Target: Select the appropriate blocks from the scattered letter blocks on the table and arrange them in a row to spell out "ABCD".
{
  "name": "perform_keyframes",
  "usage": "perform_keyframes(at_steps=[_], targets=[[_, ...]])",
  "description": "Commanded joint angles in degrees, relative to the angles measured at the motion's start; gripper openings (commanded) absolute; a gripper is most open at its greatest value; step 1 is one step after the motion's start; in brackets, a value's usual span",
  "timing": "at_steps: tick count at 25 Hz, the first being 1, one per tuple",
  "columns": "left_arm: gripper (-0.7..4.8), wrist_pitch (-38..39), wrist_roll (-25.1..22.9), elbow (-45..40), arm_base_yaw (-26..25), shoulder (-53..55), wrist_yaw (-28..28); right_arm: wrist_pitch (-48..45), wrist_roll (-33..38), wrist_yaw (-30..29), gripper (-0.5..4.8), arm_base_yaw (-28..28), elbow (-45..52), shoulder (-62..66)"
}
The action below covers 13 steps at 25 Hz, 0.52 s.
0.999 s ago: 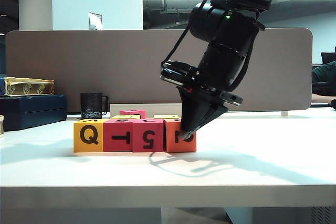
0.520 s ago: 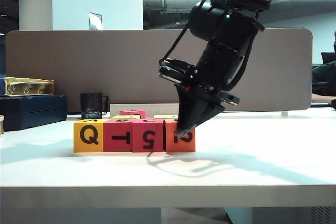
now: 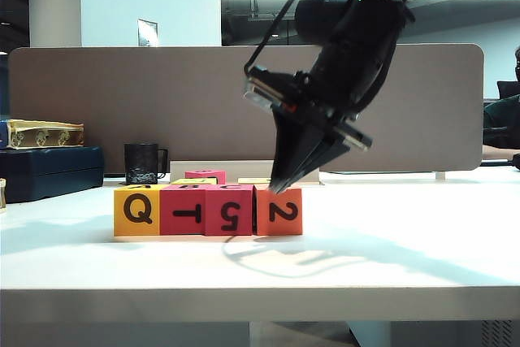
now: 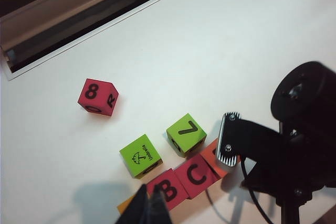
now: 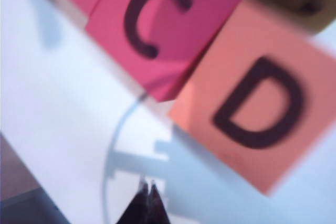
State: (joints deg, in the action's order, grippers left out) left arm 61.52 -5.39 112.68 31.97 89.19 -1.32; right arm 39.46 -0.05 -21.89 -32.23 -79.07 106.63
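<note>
Hovering over the salmon-orange block (image 3: 279, 210), right claw (image 3: 276, 188) pinched together, left claw (image 4: 151, 205) together, empty.

White table (image 3: 406, 258) with letter blocks (image 3: 208, 210)

Right arm: black, glossy, rounded housings with small green indicator lights on the upper section. Black cables run outside the casing in loops, one hanging behind the right gripper (image 3: 276, 187). Just above that gripper's dark, tapering fingers (image 5: 147, 206) sits a flat silver-grey bracket with a red mark and ribbed edge, fixed by a visible screw. Left gripper (image 4: 148, 206): dark, narrow finger blades, tips pressed together.
</note>
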Motion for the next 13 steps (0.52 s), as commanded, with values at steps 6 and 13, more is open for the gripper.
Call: perform_keyframes(at_steps=[6,13], targets=[[-0.06,0.94,-0.20,0.22,-0.02,-0.28,0.00,4.02,-2.12,13.99,-0.01,0.07,-2.93,-0.50],[-0.06,1.09,-0.17,0.20,-0.02,-0.28,0.02,1.81,-3.26,19.41,-0.02,0.13,-2.86,-0.09]])
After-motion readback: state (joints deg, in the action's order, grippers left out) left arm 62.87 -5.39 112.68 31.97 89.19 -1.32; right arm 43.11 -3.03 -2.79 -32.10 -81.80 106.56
